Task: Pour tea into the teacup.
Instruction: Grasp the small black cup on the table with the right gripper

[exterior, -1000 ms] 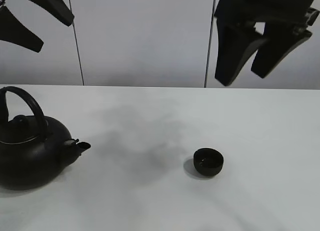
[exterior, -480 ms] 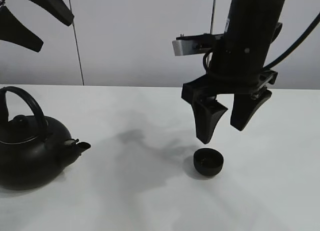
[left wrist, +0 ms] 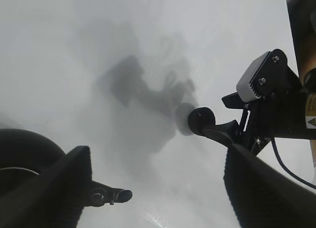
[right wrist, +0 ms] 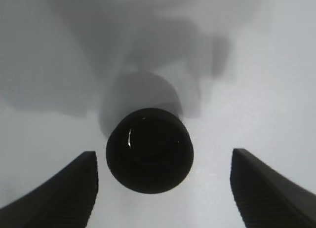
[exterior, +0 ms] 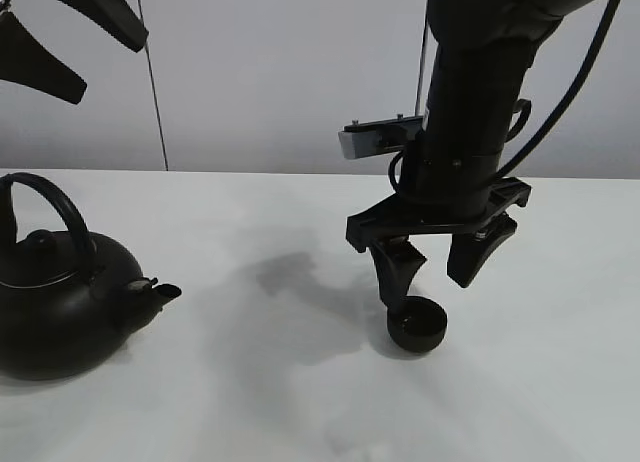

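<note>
Shows the teacup (exterior: 418,327) upright on the white surface (exterior: 250,412), a little right of centre in the lower half of the high frame, well apart from the kettle (exterior: 60,302) at the lower left edge. Puts the kettle's short spout (exterior: 165,293) toward the teacup, with the arched handle (exterior: 55,197) standing up over the lid. Has the right end effector (exterior: 432,290) pointing straight down from the upper right of the frame, spread wide and gripping nothing, low over the surface with one finger to each side of the teacup. Overlaps the nearer finger with the teacup's rim in the high view, so cannot tell contact there. Looks straight down into the teacup (right wrist: 149,149) from the right wrist camera, with the right end effector (right wrist: 163,153) parted around it and bare surface showing between each ribbed pad and the dark wall. Casts a soft grey shadow on the surface beside the teacup. Keeps the left end effector (exterior: 108,67) in the upper left corner of the high frame, raised well above the kettle, likewise spread apart and empty. Takes in, from the left wrist camera, the left end effector (left wrist: 158,159) open, part of the kettle (left wrist: 19,149), and the teacup (left wrist: 201,120) farther off beneath the other arm.
</note>
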